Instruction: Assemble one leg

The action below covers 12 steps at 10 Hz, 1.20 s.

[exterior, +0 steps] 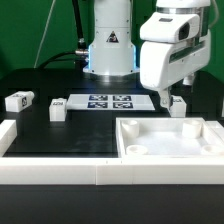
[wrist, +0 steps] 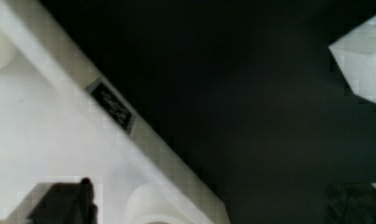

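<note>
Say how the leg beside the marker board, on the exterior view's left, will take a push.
The leg looks like moulded plastic, so probably stiff. Its blocky flat faces suggest it slides rather than rolls. Being small, it is likely light.

Marker board point(exterior: 105, 101) and white tray point(exterior: 170, 123) lie apart.

Robotics lab bench, by every sign: matte black surface point(exterior: 70, 128) walled in front by a white rail point(exterior: 60, 172), marker board point(exterior: 105, 101) of black-and-white tags fixed before the base of a Panda arm point(exterior: 108, 45), a small tagged leg point(exterior: 18, 100) lying nearby, cables point(exterior: 62, 50) trailing behind against a green backdrop.
</note>
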Motion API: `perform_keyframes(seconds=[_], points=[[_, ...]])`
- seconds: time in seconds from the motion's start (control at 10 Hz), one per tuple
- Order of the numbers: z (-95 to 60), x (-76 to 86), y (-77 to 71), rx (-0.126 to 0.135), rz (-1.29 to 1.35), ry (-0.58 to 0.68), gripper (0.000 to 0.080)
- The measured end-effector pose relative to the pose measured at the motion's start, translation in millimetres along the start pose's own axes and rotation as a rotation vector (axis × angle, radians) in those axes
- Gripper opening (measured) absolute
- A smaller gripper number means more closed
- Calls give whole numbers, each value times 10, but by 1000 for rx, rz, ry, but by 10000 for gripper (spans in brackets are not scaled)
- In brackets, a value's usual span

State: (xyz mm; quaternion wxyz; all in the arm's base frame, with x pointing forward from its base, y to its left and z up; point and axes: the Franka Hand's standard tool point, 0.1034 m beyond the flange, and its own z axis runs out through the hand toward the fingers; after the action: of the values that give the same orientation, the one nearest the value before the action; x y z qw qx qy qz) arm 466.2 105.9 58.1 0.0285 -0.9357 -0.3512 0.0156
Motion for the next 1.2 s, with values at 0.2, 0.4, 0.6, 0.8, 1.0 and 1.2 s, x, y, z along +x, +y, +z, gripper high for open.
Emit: perform_keyframes(seconds=[0.2,0.4,0.6,0.8,1.0,1.2], points=[[57,41,-149,31,219,-1,649],[87,185,-408,44,511,4,649],[70,304,-551,54,723,-8,649],[34,355,-535,65,859,-12,649],[38,363,-569,79,995,-19,649],[50,392,-663,83,1063,-16,649]])
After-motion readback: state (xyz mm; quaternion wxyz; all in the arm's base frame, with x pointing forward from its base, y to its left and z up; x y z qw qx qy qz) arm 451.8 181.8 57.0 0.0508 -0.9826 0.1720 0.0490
